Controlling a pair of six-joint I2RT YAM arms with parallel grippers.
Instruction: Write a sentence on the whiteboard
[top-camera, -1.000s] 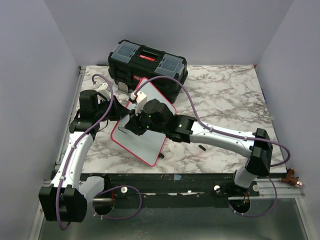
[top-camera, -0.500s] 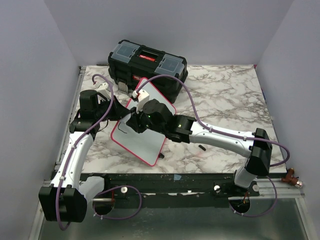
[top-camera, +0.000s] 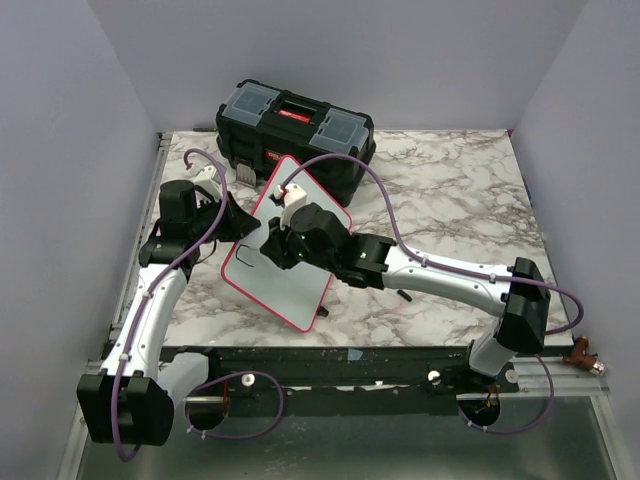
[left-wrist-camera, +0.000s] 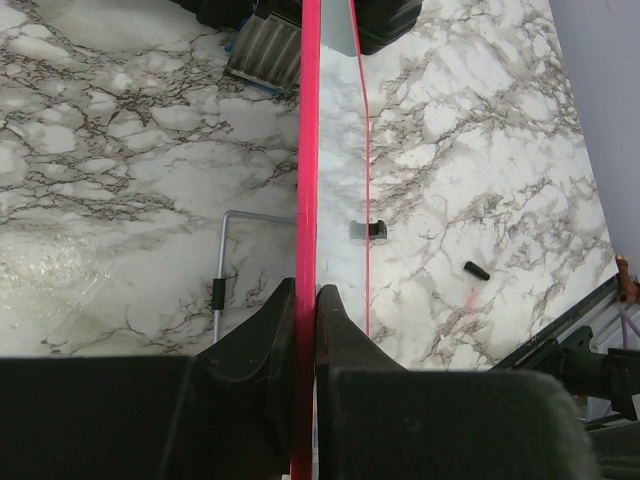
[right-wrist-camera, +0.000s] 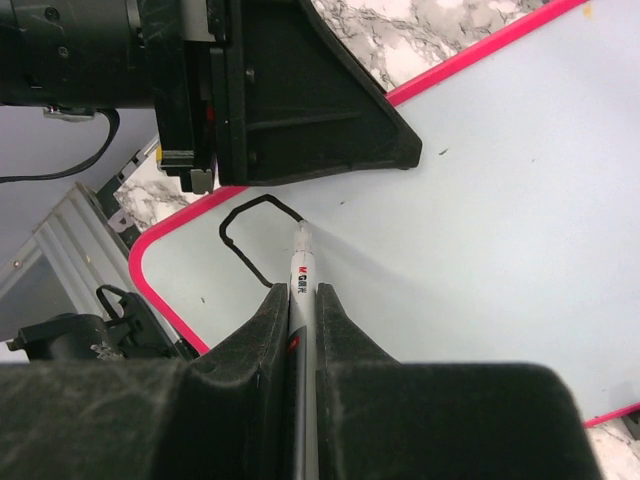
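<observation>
The whiteboard (top-camera: 285, 290) with its pink-red rim stands tilted on the table in front of the toolbox. My left gripper (top-camera: 236, 226) is shut on its left rim, which shows edge-on between the fingers in the left wrist view (left-wrist-camera: 308, 150). My right gripper (top-camera: 277, 244) is shut on the marker pen (right-wrist-camera: 300, 275), whose tip touches the white face (right-wrist-camera: 480, 200). Of the sentence, only a short black curved stroke (right-wrist-camera: 245, 222) shows near the board's rounded corner; it also shows in the top view (top-camera: 243, 262).
The black toolbox (top-camera: 295, 130) stands at the back of the marble table. A small black marker cap (top-camera: 403, 296) lies right of the board, also seen in the left wrist view (left-wrist-camera: 476, 270). A wire stand (left-wrist-camera: 222, 270) lies behind the board.
My right gripper has shifted a little with the marker on the board. The black stroke near the board's left corner has grown. My left gripper keeps its hold.
</observation>
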